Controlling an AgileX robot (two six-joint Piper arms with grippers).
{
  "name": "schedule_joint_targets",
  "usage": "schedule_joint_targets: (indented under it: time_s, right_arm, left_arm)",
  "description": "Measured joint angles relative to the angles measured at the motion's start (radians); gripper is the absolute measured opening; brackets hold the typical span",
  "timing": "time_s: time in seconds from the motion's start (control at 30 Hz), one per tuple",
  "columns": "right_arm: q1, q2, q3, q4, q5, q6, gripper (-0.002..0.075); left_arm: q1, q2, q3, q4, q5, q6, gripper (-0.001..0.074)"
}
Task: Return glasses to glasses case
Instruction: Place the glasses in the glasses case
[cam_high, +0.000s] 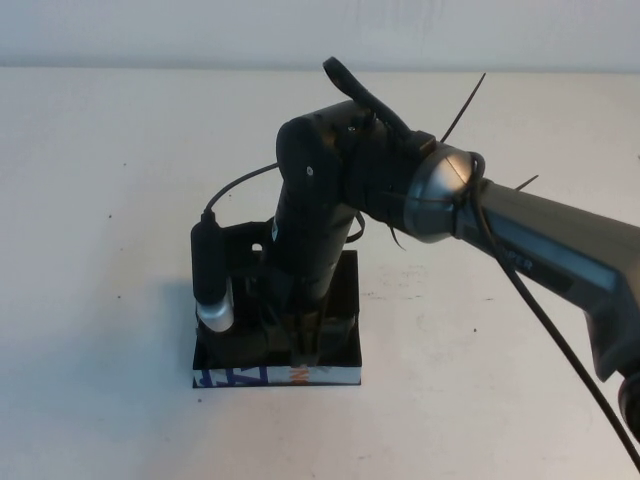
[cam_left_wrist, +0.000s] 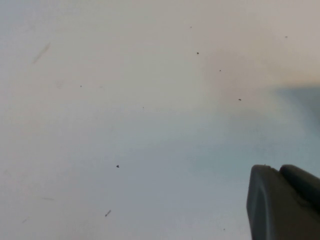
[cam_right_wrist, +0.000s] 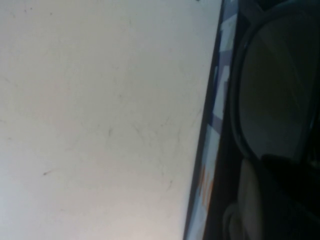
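The black glasses case lies open on the white table, its white printed front edge facing me. My right gripper reaches straight down into the case and is shut on the black glasses, which the arm hides in the high view. In the right wrist view a dark lens of the glasses lies inside the case, just behind the printed front edge. My left gripper shows only in the left wrist view, over bare table, away from the case.
The right arm stretches from the right across the table and covers most of the case. Its wrist camera and cable hang over the case's left side. White table lies all round.
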Motion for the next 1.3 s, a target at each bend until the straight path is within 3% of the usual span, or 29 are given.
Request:
schedule_joint_targets:
  time_s: [1.3]
  right_arm:
    - [-0.010,0.046,-0.012,-0.009,-0.002,-0.043,0.0037]
  left_arm:
    - [0.000,0.000,0.000,0.000,0.000,0.000,-0.0001]
